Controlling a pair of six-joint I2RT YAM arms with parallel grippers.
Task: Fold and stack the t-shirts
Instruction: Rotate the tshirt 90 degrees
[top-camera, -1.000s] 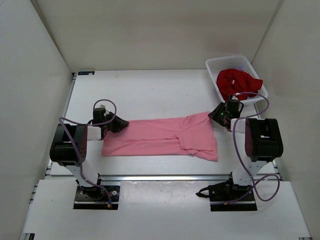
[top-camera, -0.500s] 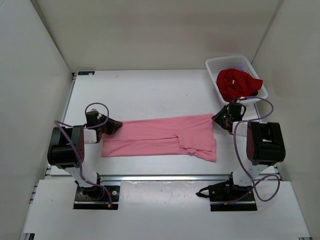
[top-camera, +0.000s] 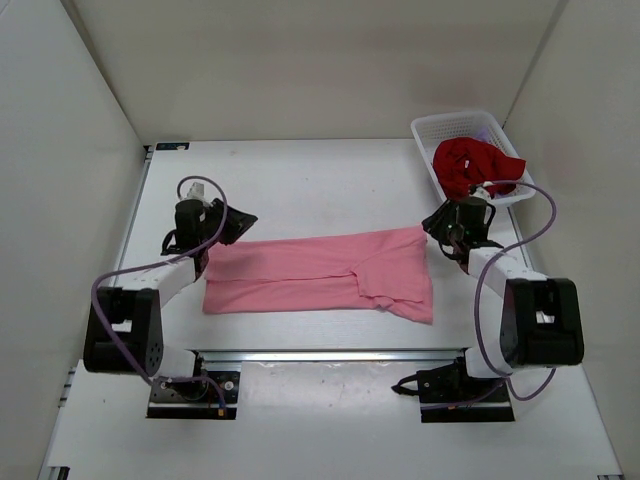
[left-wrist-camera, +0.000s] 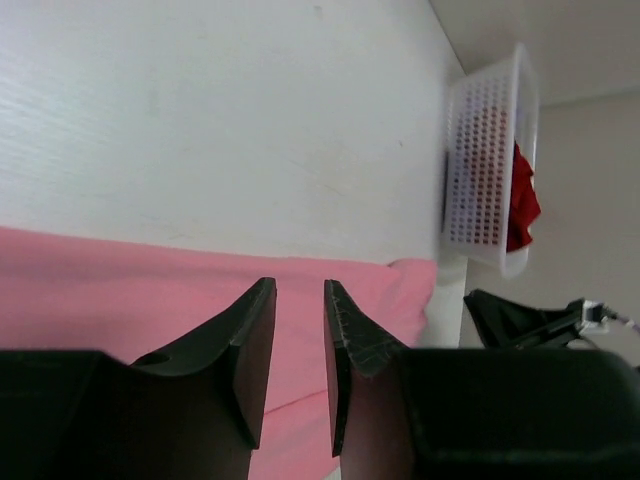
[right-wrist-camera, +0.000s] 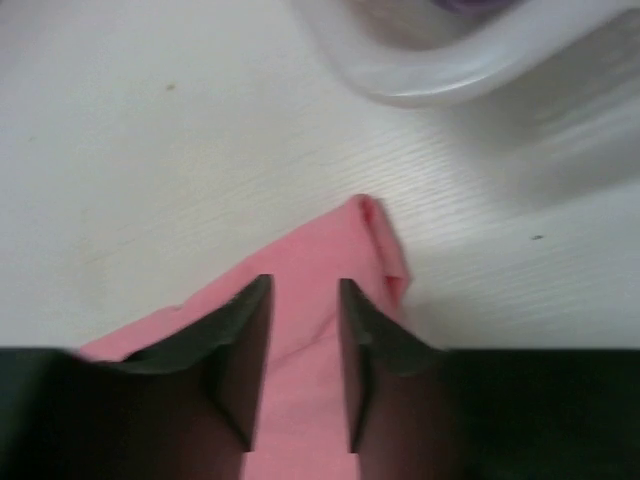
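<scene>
Pink shirt (top-camera: 325, 272) is spread by the counter's (top-camera: 300, 180) near edge; left hand (left-wrist-camera: 298, 290) and right hand (right-wrist-camera: 303, 285), narrowly parted and empty, are held at its far corners.

Left arm (top-camera: 165, 280), right arm (top-camera: 538, 322): white links, black joint housings | cables (top-camera: 479, 322): purple, looped | base plates (top-camera: 185, 394): black | pincer fingers (left-wrist-camera: 245, 352): black, tapered
</scene>
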